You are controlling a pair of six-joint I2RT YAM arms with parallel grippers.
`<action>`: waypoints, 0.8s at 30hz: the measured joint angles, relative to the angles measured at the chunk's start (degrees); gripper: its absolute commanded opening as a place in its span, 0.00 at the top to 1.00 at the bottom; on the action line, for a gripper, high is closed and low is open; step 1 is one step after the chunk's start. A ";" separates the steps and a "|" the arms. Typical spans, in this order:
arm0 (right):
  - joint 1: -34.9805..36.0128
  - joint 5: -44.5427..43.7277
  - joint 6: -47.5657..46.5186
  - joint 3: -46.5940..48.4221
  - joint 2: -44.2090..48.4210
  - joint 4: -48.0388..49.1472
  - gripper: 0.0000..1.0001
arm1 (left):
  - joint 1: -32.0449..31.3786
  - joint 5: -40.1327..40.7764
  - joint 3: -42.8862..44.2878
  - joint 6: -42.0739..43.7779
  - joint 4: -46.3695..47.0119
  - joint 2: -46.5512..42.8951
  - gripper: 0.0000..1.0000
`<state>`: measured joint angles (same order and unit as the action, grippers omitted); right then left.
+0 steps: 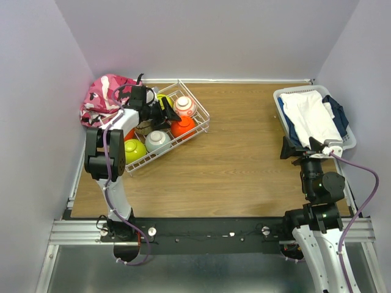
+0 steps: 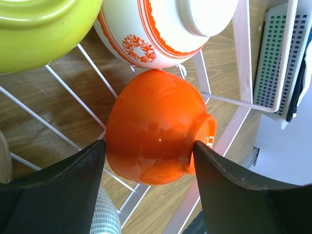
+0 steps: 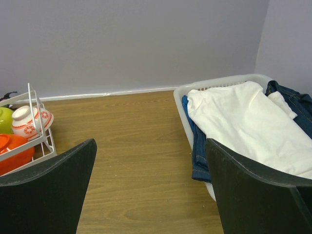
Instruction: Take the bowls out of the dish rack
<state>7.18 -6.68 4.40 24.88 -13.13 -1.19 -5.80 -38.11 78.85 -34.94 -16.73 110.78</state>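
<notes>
The white wire dish rack stands at the table's back left and holds several bowls. Among them are a white bowl with red pattern, an orange bowl, a pale teal one and a lime-green one. My left gripper reaches into the rack. In the left wrist view the left gripper has both black fingers pressed against the sides of the upturned orange bowl, which still rests in the rack. My right gripper hovers open over the right side of the table, with nothing between its fingers.
A white plastic basket of clothes stands at the back right, close to the right gripper. A pink patterned cloth bundle lies behind the rack against the left wall. Bare wooden table lies between rack and basket.
</notes>
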 measured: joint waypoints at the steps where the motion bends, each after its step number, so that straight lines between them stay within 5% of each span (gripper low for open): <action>1: 0.00 0.00 0.00 0.00 0.00 -0.04 0.00 | 0.15 -0.31 -0.20 -0.37 0.17 -0.11 0.26; 14: 0.00 0.00 0.00 0.00 -0.11 -0.22 0.00 | 0.33 -0.90 -1.64 -2.69 3.45 -0.33 0.22; 17: 0.00 0.00 0.00 0.00 -0.11 -0.22 0.00 | 0.39 -1.11 -1.86 -2.97 3.96 -0.33 0.26; 21: 0.00 0.00 0.00 0.00 -0.11 -0.22 0.00 | 0.46 -1.25 -2.14 -3.43 4.22 -0.33 0.46; 24: 0.00 0.00 0.00 0.00 -0.11 -0.22 0.00 | 0.50 -1.20 -2.16 -3.69 4.28 -0.35 0.50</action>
<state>7.18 -6.68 4.40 24.88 -13.23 -1.41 -5.30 -39.31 76.69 -38.63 -12.45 110.43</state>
